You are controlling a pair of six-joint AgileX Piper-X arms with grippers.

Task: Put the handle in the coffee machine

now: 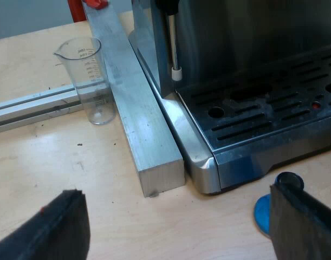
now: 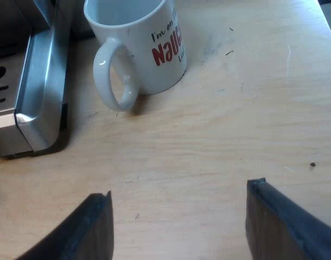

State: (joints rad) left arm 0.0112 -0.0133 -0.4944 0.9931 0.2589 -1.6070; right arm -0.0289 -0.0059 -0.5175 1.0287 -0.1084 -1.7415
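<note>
I see a measuring glass (image 1: 92,81) just beside an aluminium bar (image 1: 138,119), at its nine o'clock, a blue tamper (image 1: 261,212) at its four o'clock, and an upright white mug (image 2: 149,49).

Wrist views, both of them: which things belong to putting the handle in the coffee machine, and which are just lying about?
For the job: espresso machine; left gripper, open; right gripper, open.
Lying about: measuring glass; metal bar along the machine's side; blue tamper by the machine's front; mug.

white mug (image 2: 146,59) — red lettering, blue tamper (image 1: 262,214)
</note>
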